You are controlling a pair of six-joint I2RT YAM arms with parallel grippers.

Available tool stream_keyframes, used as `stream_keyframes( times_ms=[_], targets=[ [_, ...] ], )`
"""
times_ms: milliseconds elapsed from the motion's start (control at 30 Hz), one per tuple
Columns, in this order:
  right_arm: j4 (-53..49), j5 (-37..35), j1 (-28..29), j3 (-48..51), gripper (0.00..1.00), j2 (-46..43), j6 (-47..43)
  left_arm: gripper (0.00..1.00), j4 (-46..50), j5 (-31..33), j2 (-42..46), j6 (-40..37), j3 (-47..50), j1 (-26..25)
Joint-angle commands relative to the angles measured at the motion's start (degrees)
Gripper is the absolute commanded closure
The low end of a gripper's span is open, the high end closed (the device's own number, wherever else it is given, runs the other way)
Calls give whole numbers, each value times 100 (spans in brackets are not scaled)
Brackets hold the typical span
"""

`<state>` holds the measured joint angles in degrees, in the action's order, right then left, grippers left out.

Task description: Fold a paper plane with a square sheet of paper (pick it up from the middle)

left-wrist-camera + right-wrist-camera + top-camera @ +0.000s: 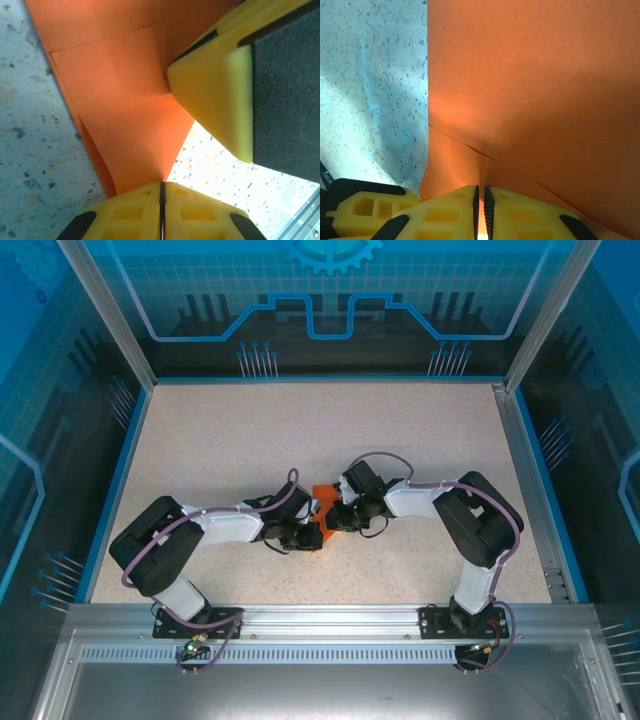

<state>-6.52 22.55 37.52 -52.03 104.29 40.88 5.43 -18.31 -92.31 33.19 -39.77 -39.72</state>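
1. Speckled table [300, 430], walled in blue, lay under me; both my arms met near its middle, toward the near side.
2. The paper [322, 502] sat between my two grippers, already folded, with layered edges and a slanting crease. I could not tell whether it lay flat or hung just off the table.
3. My left gripper [161, 197] had its fingers pressed together on a pointed corner of the paper.
4. My right gripper [481, 210] pinched the paper too, its fingers all but touching, with the sheet running into the slit between them.
5. Seen from my left wrist, a right finger [215, 95] sat against the paper, close to my left grip.
6. I judged these risks:
   - My left hold was only on a tip, so a small tug could have slipped it free.
   - If my arms had pulled apart, the thin sheet could have torn at the crease.
   - If the layers had slid, the next fold would have gone crooked.
   - With my grippers so close, a careless turn could have knocked them together.
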Motion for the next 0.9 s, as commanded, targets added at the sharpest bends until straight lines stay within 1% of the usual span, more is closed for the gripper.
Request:
stream_keyframes(
  times_ms=[0,300,567,700,867],
  targets=[
    [-426,-565,45,18,84,290,-142,91,333,111,-91,91,202,46],
    [-565,-719,41,-18,85,365,-152,94,356,131,53,221,475,48],
    [-648,-797,43,-20,85,357,-186,96,155,49,323,575,857,64],
    [-666,-804,42,-26,85,346,-200,100,-33,-208,396,775,1018,161],
    [-666,-807,44,-20,85,339,-204,100,31,-322,389,905,1099,311]
  ],
)
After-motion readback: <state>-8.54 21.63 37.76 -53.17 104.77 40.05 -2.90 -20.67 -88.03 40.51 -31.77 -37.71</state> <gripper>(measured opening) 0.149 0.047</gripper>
